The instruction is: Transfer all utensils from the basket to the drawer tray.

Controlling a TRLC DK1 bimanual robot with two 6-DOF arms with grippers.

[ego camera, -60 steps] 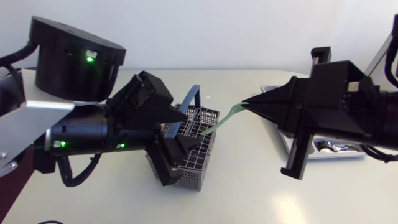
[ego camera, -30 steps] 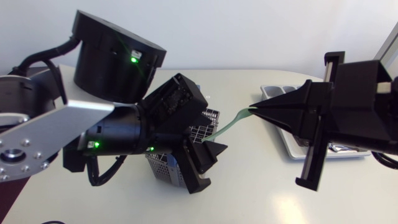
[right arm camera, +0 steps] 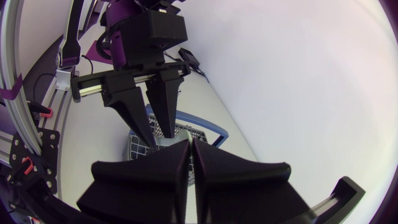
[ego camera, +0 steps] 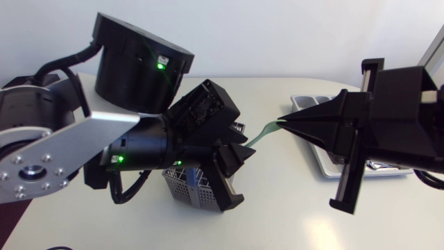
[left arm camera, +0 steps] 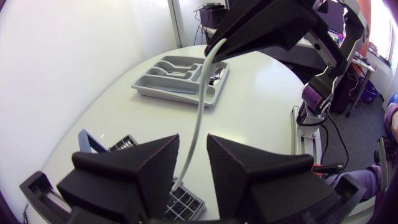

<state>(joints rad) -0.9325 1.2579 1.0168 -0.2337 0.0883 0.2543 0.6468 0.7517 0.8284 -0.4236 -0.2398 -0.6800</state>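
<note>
Scene: two robot arms meet above a pale, smooth counter (left arm camera: 261, 106), with a basket below them and a tray further off.
Utensil: a thin, pale green plastic utensil (left arm camera: 200, 93) with a slim, gently curved handle hangs in the air between the two hands. Its type cannot be told.
Right hand: the right hand (ego camera: 283, 123) is clenched on the utensil's upper end, its matte black wedge tips pressed together.
Left hand: the left hand (left arm camera: 193, 146) is closing. Its broad fingers stand apart on either side of the handle without pinching it.
Basket: a grey basket (ego camera: 187, 186) with mesh walls, a grid top and a blue handle (left arm camera: 90, 142) sits under the left hand. The utensil's lower end is in the air above the grid.
Tray: the grey moulded drawer tray (left arm camera: 161, 93), with smooth, curved compartments, lies on the counter well apart from the basket, on the right arm's side. Something shiny and metallic (ego camera: 378, 164) lies in it.
Step in hand: probably passing the utensil from the right hand to the left.
Doing it well: lift along the handle's line so the lower end slips out of the grid without snagging, and keep the left fingers wide. The thin plastic may flex or swing, so move steadily.
</note>
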